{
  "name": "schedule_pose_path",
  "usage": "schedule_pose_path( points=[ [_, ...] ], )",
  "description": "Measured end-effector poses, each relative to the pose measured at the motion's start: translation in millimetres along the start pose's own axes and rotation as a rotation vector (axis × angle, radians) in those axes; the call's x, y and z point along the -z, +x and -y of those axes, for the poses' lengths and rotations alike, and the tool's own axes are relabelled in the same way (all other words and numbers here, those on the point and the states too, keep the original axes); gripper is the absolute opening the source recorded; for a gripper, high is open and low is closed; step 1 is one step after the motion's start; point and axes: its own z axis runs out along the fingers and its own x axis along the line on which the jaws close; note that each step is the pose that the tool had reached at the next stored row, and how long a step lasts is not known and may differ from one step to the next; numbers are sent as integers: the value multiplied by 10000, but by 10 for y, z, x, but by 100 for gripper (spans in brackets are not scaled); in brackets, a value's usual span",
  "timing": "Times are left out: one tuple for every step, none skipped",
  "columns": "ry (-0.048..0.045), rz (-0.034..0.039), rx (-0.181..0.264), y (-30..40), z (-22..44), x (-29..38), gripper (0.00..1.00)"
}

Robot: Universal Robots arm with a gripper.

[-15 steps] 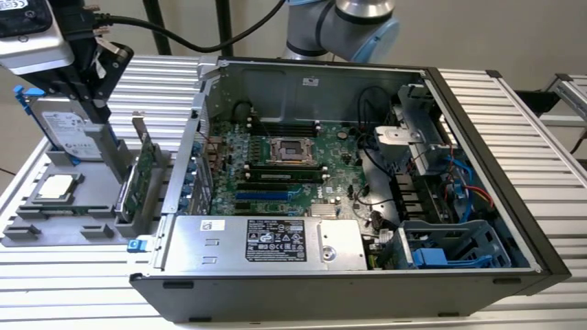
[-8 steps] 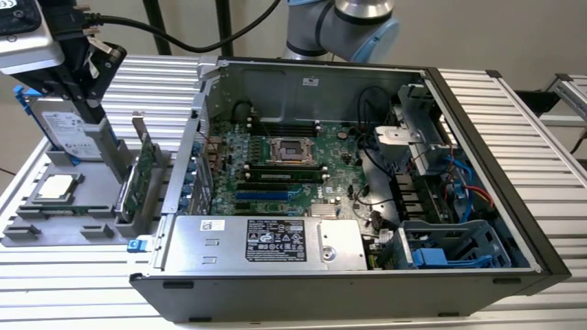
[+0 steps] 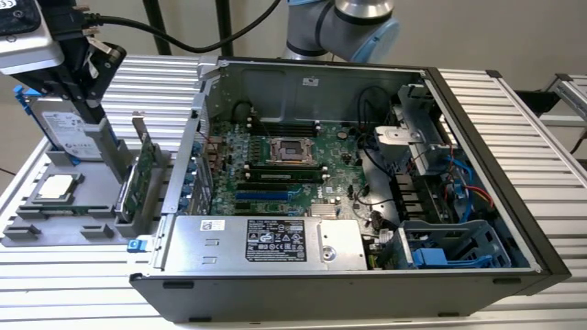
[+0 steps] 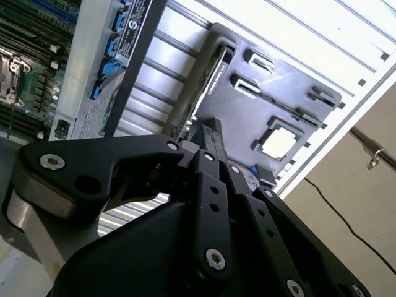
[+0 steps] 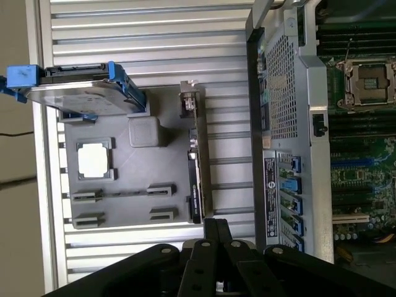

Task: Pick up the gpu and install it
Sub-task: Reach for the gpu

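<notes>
One tool [image 3: 95,113] hangs above a grey moulded tray [image 3: 55,237]. Its two black metal fingers [image 5: 211,232] are pressed together with nothing between them.

One gpu [image 3: 137,180] stands on its long edge in a slot of the tray, below the tool and clear of its tips. It is a thin rectangular card with a green board face. In the first wrist view the gpu [image 5: 195,167] shows edge-on, and its silver bracket is at the end farther from the tool.

Also below the tool, on the same tray:
- One silver hard drive [image 5: 80,96] stands upright in a blue plastic frame.
- One small square CPU chip [image 5: 94,161] with a shiny lid lies flat in a pocket.

Past the gpu from the tool lies one open black computer case [image 3: 477,206], a sheet-metal box. Inside it are one green motherboard [image 3: 284,165] and one silver boxy power supply [image 3: 266,240].

Tray and case both rest on a tabletop [image 3: 532,124] of ribbed aluminium slats.
</notes>
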Motion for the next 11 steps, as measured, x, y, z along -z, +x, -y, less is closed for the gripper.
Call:
schedule_pose_path(
  points=[
    [0, -1, 0, 0, 0, 0, 0],
    [0, 0, 0, 0, 0, 0, 0],
    [0, -1, 0, 0, 0, 0, 0],
    [0, -1, 0, 0, 0, 0, 0],
    [0, -1, 0, 0, 0, 0, 0],
    [0, -1, 0, 0, 0, 0, 0],
    [0, 0, 0, 0, 0, 0, 100],
    [0, -1, 0, 0, 0, 0, 100],
    [0, -1, 0, 0, 0, 0, 100],
    [0, -1, 0, 0, 0, 0, 100],
    [-1, -1, 0, 0, 0, 0, 100]
  ],
)
